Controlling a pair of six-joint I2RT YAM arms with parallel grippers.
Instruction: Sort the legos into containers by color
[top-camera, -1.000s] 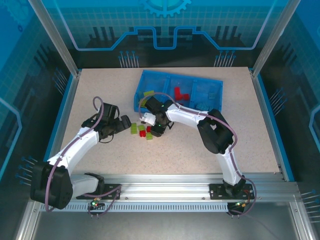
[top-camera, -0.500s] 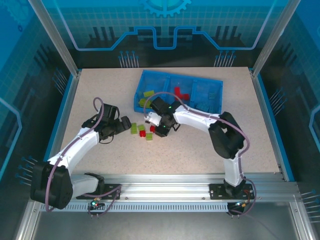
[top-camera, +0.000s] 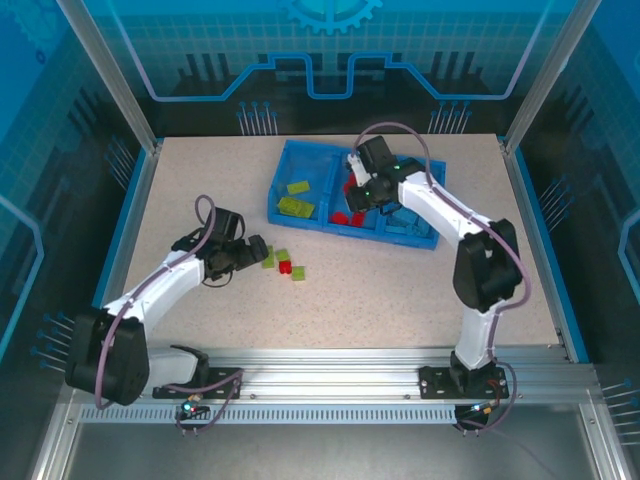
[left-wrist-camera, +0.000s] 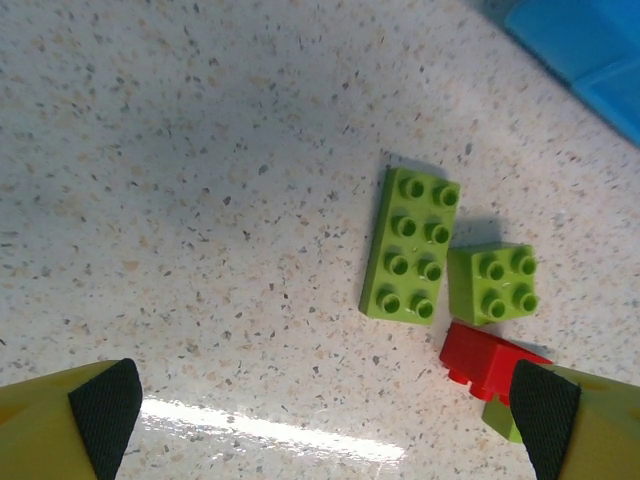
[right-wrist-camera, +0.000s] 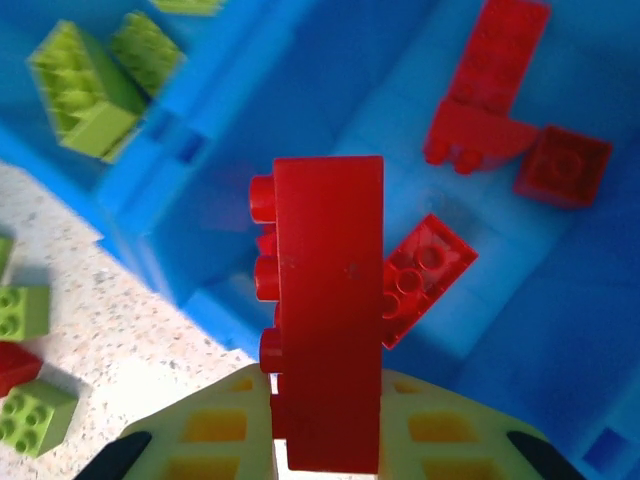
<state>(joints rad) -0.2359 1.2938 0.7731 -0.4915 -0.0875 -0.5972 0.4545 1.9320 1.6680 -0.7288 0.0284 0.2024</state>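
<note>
Gripping a red brick (right-wrist-camera: 328, 300), your right claw (right-wrist-camera: 330, 446) seems over the middle bin (right-wrist-camera: 510, 320). Lower it before you let go.

Tray (right-wrist-camera: 310, 80): blue moulded plastic, smooth, semi-gloss. Table top (left-wrist-camera: 200, 150) around it: speckled stone-look surface, mostly matt, one bright glare streak. Green legos (left-wrist-camera: 410, 258) near the tray: hard plastic, glossy, studded. Red brick (right-wrist-camera: 328, 300) above the tray: same plastic, smooth, faint scuffs. Left gripper (left-wrist-camera: 325, 400): yellow plastic fingers (left-wrist-camera: 35, 435), black matt pads (left-wrist-camera: 105, 405). Rail (top-camera: 340, 365) well in front of the tray: brushed bare metal.
</note>
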